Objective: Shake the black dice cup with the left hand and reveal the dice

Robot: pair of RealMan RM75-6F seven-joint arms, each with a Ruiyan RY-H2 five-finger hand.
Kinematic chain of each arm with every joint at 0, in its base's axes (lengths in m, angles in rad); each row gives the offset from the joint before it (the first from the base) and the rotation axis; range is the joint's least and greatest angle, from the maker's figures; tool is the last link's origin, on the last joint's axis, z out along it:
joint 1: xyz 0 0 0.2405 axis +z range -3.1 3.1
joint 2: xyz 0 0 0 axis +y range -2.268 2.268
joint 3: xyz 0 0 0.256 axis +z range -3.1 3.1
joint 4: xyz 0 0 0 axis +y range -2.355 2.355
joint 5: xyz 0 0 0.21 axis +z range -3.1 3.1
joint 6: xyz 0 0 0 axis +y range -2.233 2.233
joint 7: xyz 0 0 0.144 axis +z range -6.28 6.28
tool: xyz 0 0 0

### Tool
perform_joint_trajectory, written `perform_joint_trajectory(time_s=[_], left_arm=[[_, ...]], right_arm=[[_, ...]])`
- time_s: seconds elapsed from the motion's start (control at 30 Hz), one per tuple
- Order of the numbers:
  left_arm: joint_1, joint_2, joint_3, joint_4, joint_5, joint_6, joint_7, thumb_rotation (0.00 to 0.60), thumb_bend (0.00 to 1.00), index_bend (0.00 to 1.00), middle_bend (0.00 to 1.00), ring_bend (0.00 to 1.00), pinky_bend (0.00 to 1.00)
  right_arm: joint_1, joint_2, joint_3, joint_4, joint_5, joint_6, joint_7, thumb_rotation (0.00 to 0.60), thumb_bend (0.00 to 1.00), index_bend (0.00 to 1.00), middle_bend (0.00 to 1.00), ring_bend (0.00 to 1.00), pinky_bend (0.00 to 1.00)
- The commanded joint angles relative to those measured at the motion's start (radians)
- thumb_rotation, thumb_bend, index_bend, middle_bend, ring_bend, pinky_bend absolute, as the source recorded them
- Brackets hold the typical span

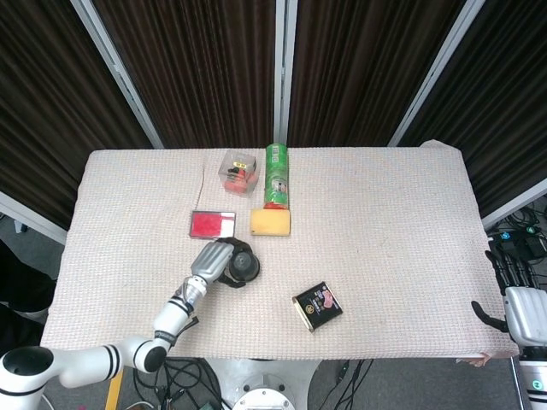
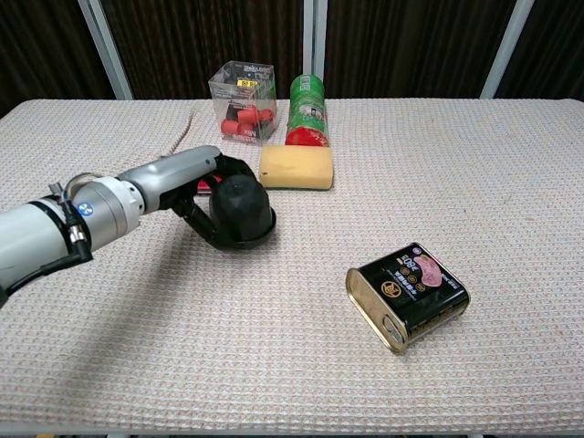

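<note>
The black dice cup [image 2: 244, 211] [image 1: 243, 266] is held mouth down just above the table's left-centre, tipped slightly to the right. My left hand [image 2: 196, 187] [image 1: 210, 260] grips it from the left, with dark fingers wrapped around its back and near side. No dice show; the cup covers whatever lies beneath it. My right hand [image 1: 519, 301] hangs off the table's right edge in the head view with fingers apart and nothing in it.
Behind the cup lie a yellow sponge [image 2: 296, 167], a green can [image 2: 307, 110], a clear box of red pieces [image 2: 243, 89] and a flat red case [image 1: 213, 224]. A black tin [image 2: 408, 294] lies front right on the woven table cloth [image 2: 474, 164].
</note>
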State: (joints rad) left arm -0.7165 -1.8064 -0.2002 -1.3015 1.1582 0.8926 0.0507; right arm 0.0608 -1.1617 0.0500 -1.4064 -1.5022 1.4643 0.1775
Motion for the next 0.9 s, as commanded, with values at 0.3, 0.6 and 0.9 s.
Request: perform_joint_trajectory(time_s=[0.3,0.6,0.9], left_arm=[[0.019,0.144,-0.050,-0.146,-0.036,0.026,0.004,0.600,0.23,0.48,0.47,0.25,0.27],[0.042,0.324,-0.104,-0.233,-0.129,0.068,0.073,0.600,0.23,0.48,0.47,0.25,0.27],[0.030,0.504,-0.177,-0.326,-0.219,0.077,0.129,0.600,0.23,0.48,0.48,0.25,0.28]], right_arm=[[-0.001,-0.003,-0.001,0.003,0.000,0.000,0.002,0.600,0.17,0.00,0.00,0.00,0.00],[-0.002,-0.004,0.001,0.010,0.002,0.000,0.012,0.600,0.17,0.00,0.00,0.00,0.00],[0.000,-0.006,0.001,0.009,0.000,0.000,0.008,0.600,0.17,0.00,0.00,0.00,0.00]])
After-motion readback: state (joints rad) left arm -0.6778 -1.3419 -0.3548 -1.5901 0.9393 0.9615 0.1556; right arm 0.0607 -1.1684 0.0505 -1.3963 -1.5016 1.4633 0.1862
